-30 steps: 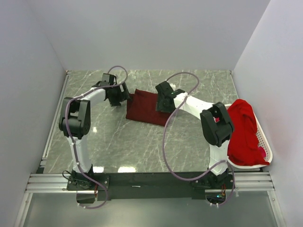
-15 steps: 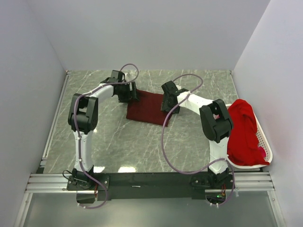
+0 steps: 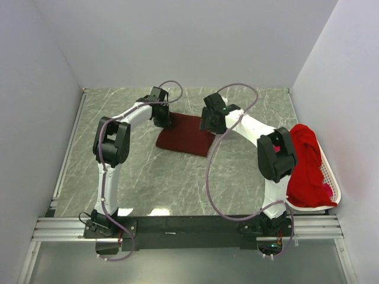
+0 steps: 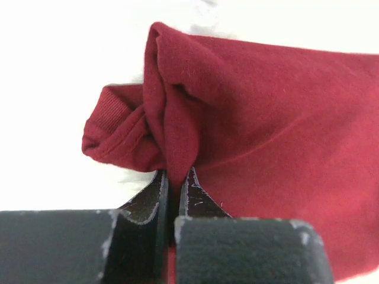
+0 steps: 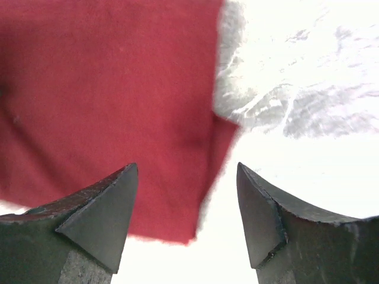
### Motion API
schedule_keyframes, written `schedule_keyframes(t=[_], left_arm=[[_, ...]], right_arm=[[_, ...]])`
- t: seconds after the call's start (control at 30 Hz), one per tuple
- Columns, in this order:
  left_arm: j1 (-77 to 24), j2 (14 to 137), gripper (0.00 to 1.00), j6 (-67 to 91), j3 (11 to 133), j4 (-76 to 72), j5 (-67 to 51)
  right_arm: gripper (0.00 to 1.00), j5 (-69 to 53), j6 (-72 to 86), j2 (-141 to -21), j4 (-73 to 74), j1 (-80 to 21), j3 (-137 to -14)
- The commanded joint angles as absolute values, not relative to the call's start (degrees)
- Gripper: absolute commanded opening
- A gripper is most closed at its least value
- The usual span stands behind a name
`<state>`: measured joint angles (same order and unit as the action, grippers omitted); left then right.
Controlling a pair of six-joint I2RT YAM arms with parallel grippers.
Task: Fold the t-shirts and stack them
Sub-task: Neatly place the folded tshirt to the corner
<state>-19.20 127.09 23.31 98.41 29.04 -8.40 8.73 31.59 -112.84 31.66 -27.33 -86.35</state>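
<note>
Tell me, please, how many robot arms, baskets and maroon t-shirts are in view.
Robot arms: 2, left and right
White basket: 1
Maroon t-shirt: 1
Total: 4

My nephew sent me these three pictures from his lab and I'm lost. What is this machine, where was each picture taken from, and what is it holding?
These are two robot arms bolted at the near edge of a marble-patterned table. The wide picture looks down from above and behind them. The other two come from small cameras on each wrist, so the dark shapes at the bottom are that arm's own fingers. A dark maroon t-shirt lies on the table. The left gripper is shut on a bunched fold at its edge. The right gripper is open over the shirt's other side, holding nothing. At the right, a white basket holds bright red shirts.
</note>
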Motion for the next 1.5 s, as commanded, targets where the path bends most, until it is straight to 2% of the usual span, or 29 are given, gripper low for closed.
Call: schedule_keyframes(t=[0.0, 0.17, 0.4, 0.5, 0.57, 0.73, 1.3, 1.47], left_arm=[[-17.41, 128.58, 0.0, 19.96, 103.17, 36.65, 10.85], [-11.53, 130.25, 0.0, 11.79, 108.37, 33.41, 23.8], [-5.28, 136.65, 0.0, -6.48, 111.88, 16.12, 30.32], [-2.73, 141.39, 0.0, -12.73, 117.67, 13.72, 31.72], [-1.07, 142.99, 0.0, -15.71, 120.84, 12.58, 30.95], [2.1, 144.05, 0.0, -20.47, 119.62, 5.21, 29.18], [8.35, 145.46, 0.0, -24.61, 123.05, 0.44, 21.62], [9.4, 146.77, 0.08, -22.94, 126.2, 0.61, 19.78]], right_arm=[[0.74, 8.79, 31.2, -103.55, 32.69, -27.07, -88.42], [0.74, 9.05, 32.17, -93.7, 29.71, -27.07, -78.68], [0.74, 9.76, 32.17, -86.32, 27.77, -27.95, -70.15], [0.74, 10.37, 31.99, -83.42, 27.43, -28.04, -67.43], [0.74, 10.98, 31.64, -82.09, 27.25, -28.04, -66.71], [0.74, 10.99, 31.38, -81.73, 26.46, -28.04, -66.09], [0.73, 11.69, 30.94, -83.67, 25.58, -28.12, -65.83], [0.73, 11.69, 30.85, -84.02, 25.58, -28.04, -66.0]])
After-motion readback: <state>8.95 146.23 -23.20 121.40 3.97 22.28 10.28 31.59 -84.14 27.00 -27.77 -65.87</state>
